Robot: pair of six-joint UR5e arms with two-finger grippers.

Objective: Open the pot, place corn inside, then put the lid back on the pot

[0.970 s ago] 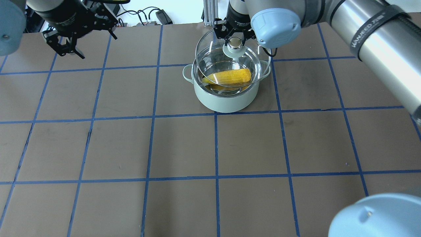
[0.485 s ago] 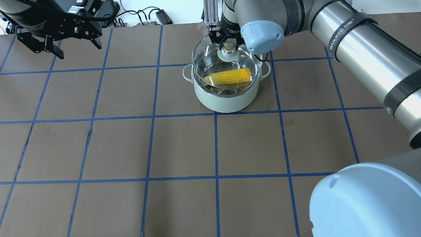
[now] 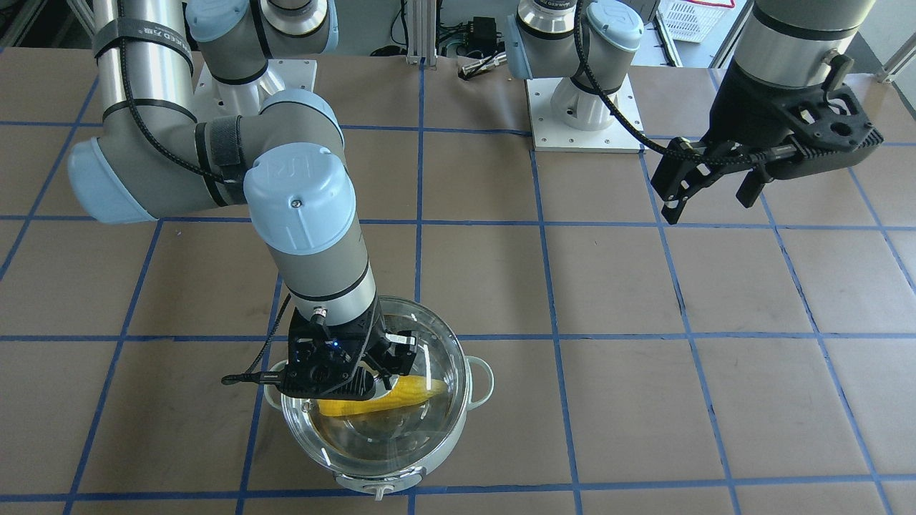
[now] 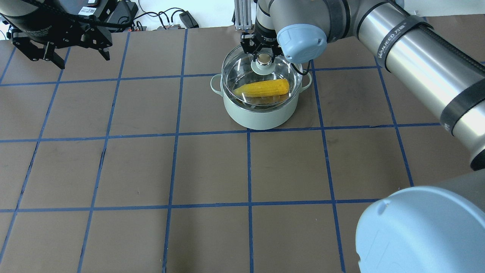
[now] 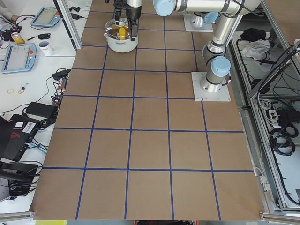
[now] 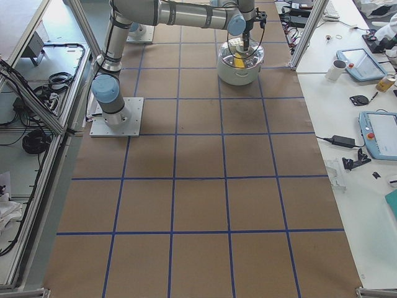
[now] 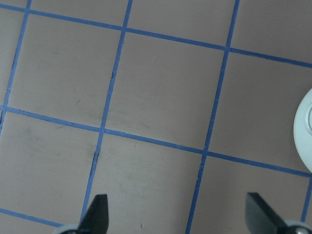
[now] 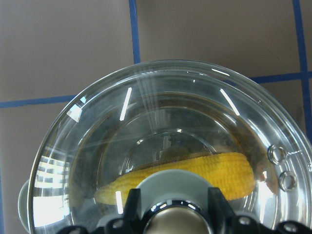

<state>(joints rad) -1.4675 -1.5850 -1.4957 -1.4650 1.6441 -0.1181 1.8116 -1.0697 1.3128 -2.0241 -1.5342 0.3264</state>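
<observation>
With the corn [image 4: 263, 87] lying inside the pot [image 4: 259, 115] at the table's [image 4: 212, 167] 12 o'clock, the glass lid [image 4: 237, 76] is clasped by its knob [image 4: 264, 65] in the clenched right gripper [image 4: 264, 57] and seemingly seated, so the last step is judged nearly done and release is called for; the left gripper [image 3: 708, 197] is still moving, spread wide, at 10 o'clock.

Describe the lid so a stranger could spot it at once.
On the brown table gridded with blue tape stands one mint-green pot. The lid is the clear glass dome over its mouth, its pale green knob gripped by the right tool. Unlike the pot, you see the yellow corn through it.
</observation>
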